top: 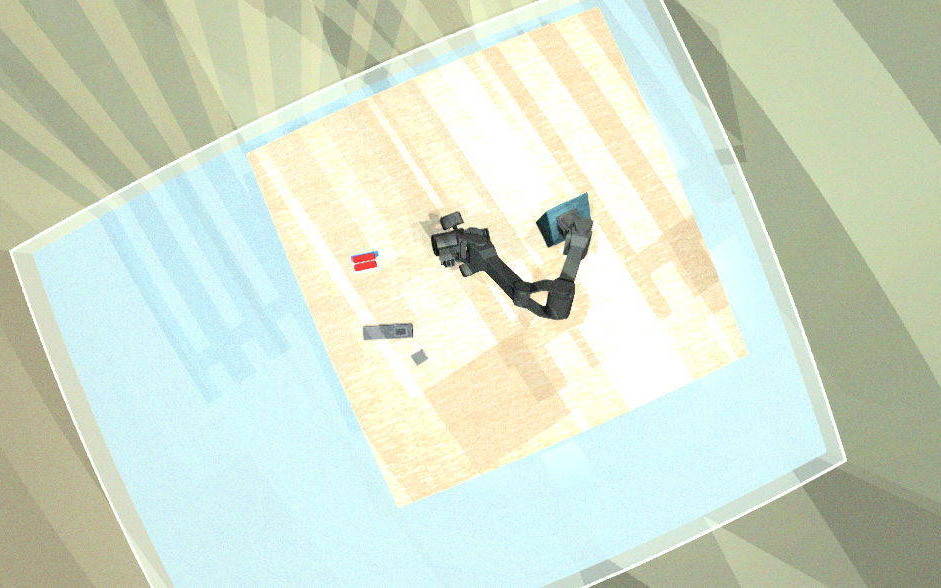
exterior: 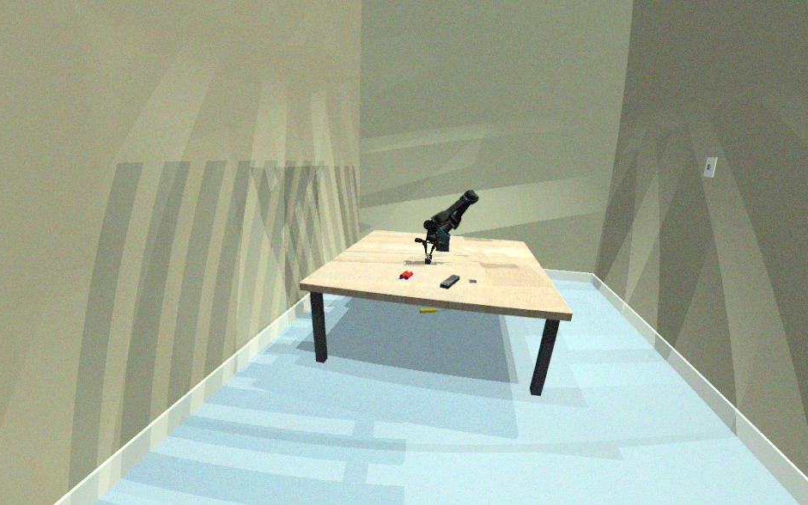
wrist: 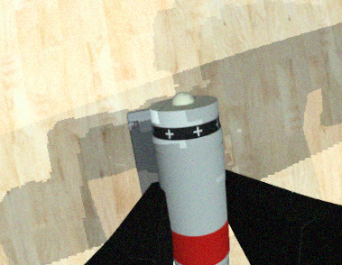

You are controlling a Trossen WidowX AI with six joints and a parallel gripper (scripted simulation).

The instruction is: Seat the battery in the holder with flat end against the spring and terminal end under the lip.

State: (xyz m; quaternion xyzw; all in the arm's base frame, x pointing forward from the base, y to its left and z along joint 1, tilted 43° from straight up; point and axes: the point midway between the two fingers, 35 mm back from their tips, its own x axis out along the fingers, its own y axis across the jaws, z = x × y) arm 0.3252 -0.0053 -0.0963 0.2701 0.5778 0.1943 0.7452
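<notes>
The battery point(wrist: 192, 180) is in the hold of the gripper point(top: 447, 259) point(exterior: 428, 256) point(wrist: 190, 187); the jaws are closed on its 2 sides, so they stand rather narrow and are holding it; in the wrist view its terminal end, with the small round cap, points to the upper part, and 1 black band with white plus signs goes around below this end; 1 red band is lower on the pale body; the flat end is outside this view.

The holder point(wrist: 144, 149) is partly hidden behind the battery; its grey wall and corner show on the left in the wrist view; the battery is not seated flat in it, and I cannot tell if the 2 are touching; the spring and the lip I cannot make out.

The black arm point(top: 506, 277) point(exterior: 451, 216) reaches from the teal block point(top: 548, 227) point(exterior: 443, 242), and its jaws are low, close to the wooden surface point(top: 503, 416) point(exterior: 488, 295) point(wrist: 39, 59); on the same surface, apart from the jaws, lie 2 red cylinders point(top: 365, 257) point(exterior: 406, 274), side by side, and 1 long dark device point(top: 387, 331) point(exterior: 450, 281); 1 small grey square point(top: 419, 357) point(exterior: 472, 281) lies near the device.
</notes>
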